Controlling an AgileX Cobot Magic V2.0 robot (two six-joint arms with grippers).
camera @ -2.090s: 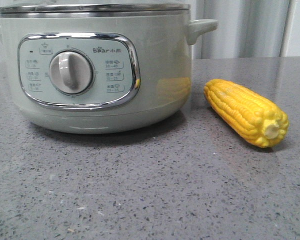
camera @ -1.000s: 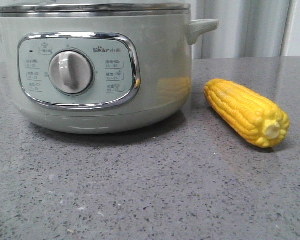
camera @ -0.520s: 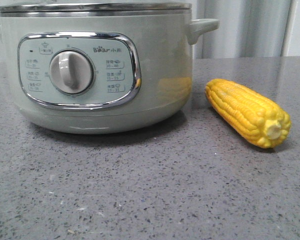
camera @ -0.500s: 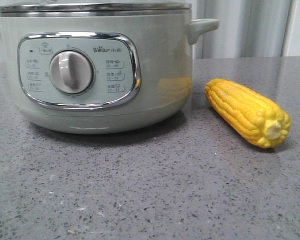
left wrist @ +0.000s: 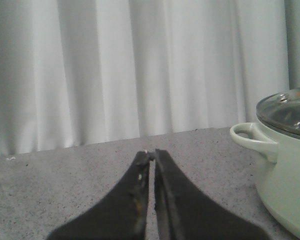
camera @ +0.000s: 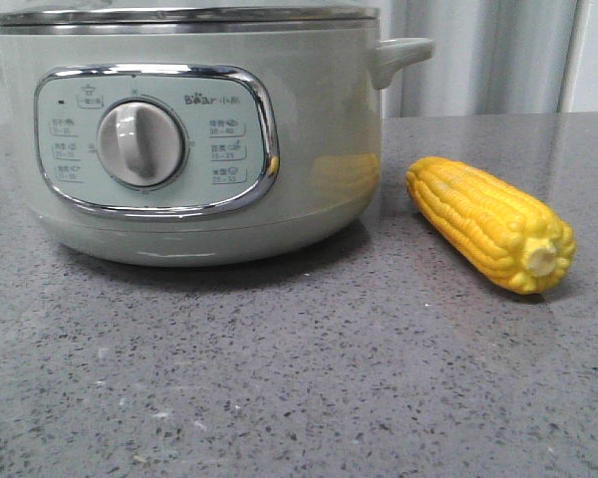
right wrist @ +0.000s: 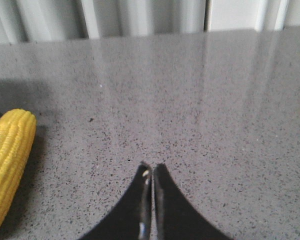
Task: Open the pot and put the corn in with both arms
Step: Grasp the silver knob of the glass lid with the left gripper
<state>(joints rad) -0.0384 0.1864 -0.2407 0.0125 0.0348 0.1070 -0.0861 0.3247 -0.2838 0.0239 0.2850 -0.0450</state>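
The speckled grey desk [camera: 299, 378] carries the lidded Bear electric cooker [camera: 189, 139] at left, the corn cob [camera: 490, 223] lying just beside it at right. Left gripper [left wrist: 152, 156] and right gripper [right wrist: 151, 170] each have fingers pressed together, holding nothing.

surface: grey speckled stone-look countertop [camera: 279, 378], slight sheen, fills the foreground in all views
backdrop: pale white-grey curtain [left wrist: 115, 70] in vertical folds, hangs right behind the counter's far edge
right rear: white vertical frame strip [camera: 575, 55] beside the curtain
light: soft, diffuse, weak shadows on the counter
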